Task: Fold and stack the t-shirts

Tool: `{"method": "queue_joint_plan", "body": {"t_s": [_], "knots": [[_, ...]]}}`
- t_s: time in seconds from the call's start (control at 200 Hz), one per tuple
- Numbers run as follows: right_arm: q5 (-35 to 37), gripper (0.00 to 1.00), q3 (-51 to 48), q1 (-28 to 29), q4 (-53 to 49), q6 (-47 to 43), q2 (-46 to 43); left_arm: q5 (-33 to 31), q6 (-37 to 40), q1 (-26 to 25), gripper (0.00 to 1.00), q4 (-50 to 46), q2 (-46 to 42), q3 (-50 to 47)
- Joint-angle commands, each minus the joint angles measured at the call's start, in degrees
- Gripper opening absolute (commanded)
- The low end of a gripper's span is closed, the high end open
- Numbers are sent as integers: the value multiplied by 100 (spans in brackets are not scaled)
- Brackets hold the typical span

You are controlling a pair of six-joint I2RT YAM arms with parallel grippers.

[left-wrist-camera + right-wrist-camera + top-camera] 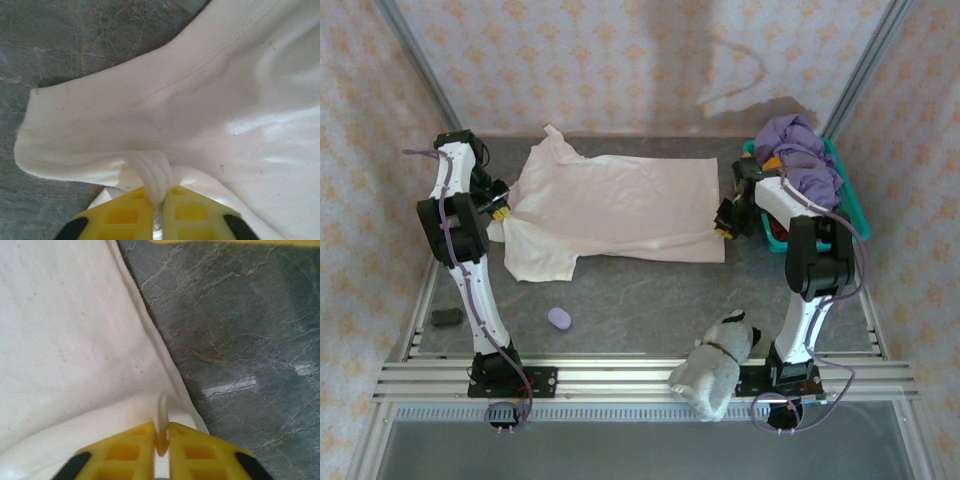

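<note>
- Under everything: grey marbled table (650, 290), walled in by patterned panels.
- Mid-table, cream-white t-shirt (610, 205) spread nearly flat, lying left-right. One sleeve points to the far side, the other to the near side, both at the left end. Hem at the right end.
- Far right corner: teal basket (852, 208), just beside the shirt's hem end.
- Purple t-shirt (805, 150) heaped on top of basket, spilling over its rim.
- Grey-white plush toy (720, 365) at near edge, lying on the front rail, touching right arm's base.
- Left gripper (157, 200) at shirt's left end btwn the two sleeves. Yellow pads pressed together w/ a raised ridge of cloth pinched btwn them, next to a ribbed edge band.
- Right gripper (161, 435) at shirt's near-right hem corner, right by the bare table. Pads closed on a thin upright fold of the shirt's edge.
- Red cloth (778, 232) showing low in basket, partly behind right arm. Can't tell its shape.
- Orange cloth (772, 162) peeking from under the purple heap, basket's left side.
- Small lavender item (559, 318) on bare table, near side of shirt, apart from it.
- Small dark item (447, 317) at table's left edge, beside left arm.
</note>
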Motion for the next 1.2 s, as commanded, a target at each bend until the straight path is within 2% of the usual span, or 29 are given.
{"method": "queue_joint_plan", "body": {"t_s": [0.0,0.06,0.095,0.471,0.656,0.801,1.016,1.196], "knots": [[307,25,183,-56,-52,83,6,20,-73,46,24,4,-54,104],[355,34,208,-35,-121,43,-75,-59,-20,78,37,3,-181,83],[346,37,217,-35,-166,17,-120,-140,-11,96,41,16,-281,49],[705,47,-18,546,-469,147,-942,-360,103,300,54,633,-1698,-1687],[456,48,-98,1111,-378,531,-1198,-323,60,227,54,1162,-2442,-3232],[230,48,79,1884,-124,941,-1018,-290,95,183,53,1386,-2651,-4092],[47,48,1153,3250,171,1399,52,-397,103,117,51,1619,-3073,-4800],[-203,46,2324,4004,365,1577,1206,-117,129,119,45,1857,-2954,-5029]]}}
